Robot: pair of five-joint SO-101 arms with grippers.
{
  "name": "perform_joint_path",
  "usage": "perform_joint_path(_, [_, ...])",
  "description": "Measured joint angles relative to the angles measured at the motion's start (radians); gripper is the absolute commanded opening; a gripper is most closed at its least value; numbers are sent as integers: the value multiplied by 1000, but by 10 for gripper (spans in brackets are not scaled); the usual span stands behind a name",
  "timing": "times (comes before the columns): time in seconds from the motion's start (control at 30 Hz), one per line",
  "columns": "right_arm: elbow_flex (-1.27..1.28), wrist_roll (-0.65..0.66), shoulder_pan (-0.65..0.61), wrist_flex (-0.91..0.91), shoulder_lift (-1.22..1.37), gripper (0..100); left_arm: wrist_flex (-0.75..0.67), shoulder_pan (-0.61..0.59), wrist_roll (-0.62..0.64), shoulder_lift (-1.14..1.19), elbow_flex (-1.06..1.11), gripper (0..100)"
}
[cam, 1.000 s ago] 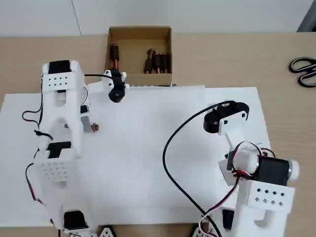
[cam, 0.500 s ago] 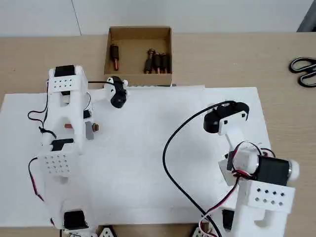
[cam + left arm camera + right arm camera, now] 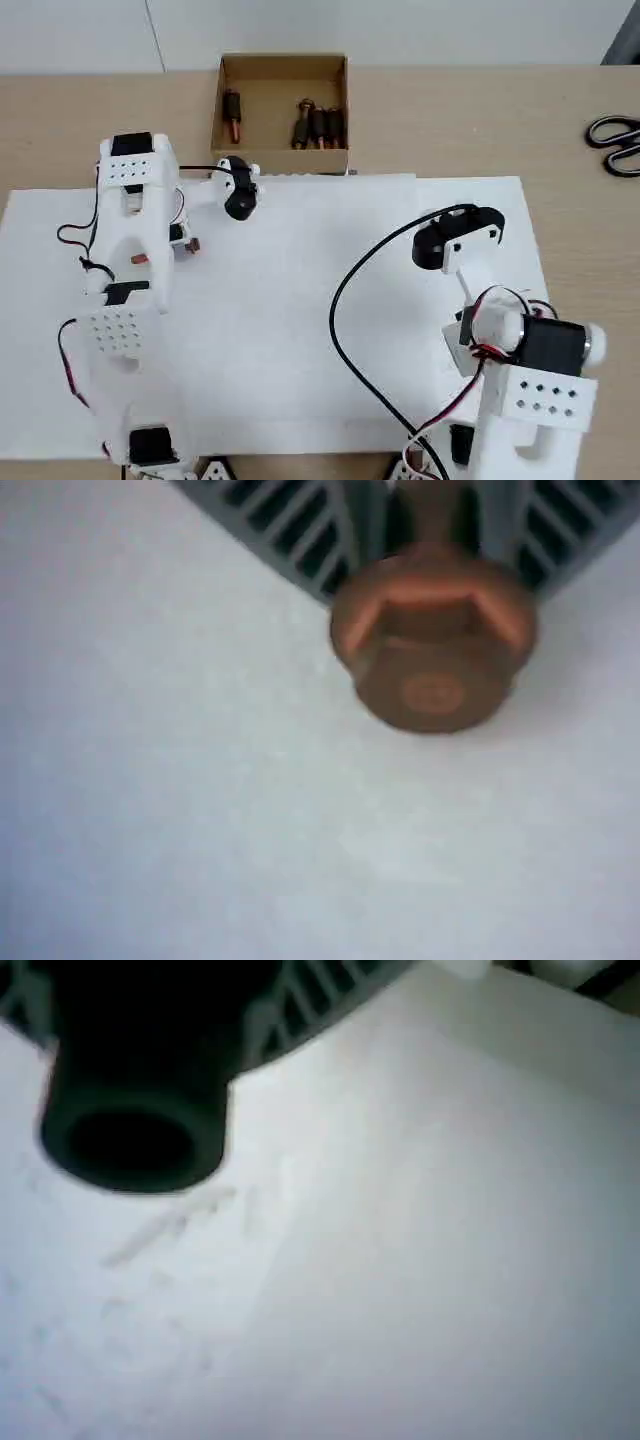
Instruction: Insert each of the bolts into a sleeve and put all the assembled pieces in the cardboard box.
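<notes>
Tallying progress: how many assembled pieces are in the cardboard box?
4 assembled pieces: one alone by the cardboard box's left wall, three side by side near its right wall; packed closely, another could hide.

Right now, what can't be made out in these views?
Left wrist view: the bolt, shank hidden behind its own head.
Right wrist view: the sleeve, far end cut off by the edge, bore dark.
High view: pieces in the cardboard box, too small for fine detail; scissors, cut off by the edge.

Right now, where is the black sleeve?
The black sleeve is gripped in the right tool, seen in the right wrist view, above the white sheet on the robot's right side.
</notes>
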Motion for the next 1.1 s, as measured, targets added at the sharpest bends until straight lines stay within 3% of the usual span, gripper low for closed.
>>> perform_joint_path(0.4, [0, 0, 0, 0, 0, 3, -3, 35, 44, -98, 0, 6])
perform_joint_path(0.7, [-58, -40, -2, 11, 0, 3, -3, 106, 516, -411, 2, 6])
perform_joint_path(0.93, [-143, -83, 0, 11, 0, 3, 2, 114, 620, -655, 130, 5])
perform_joint_path(1.1, [-160, -95, 0, 11, -41, 3, 3, 127, 830, -921, 318, 5])
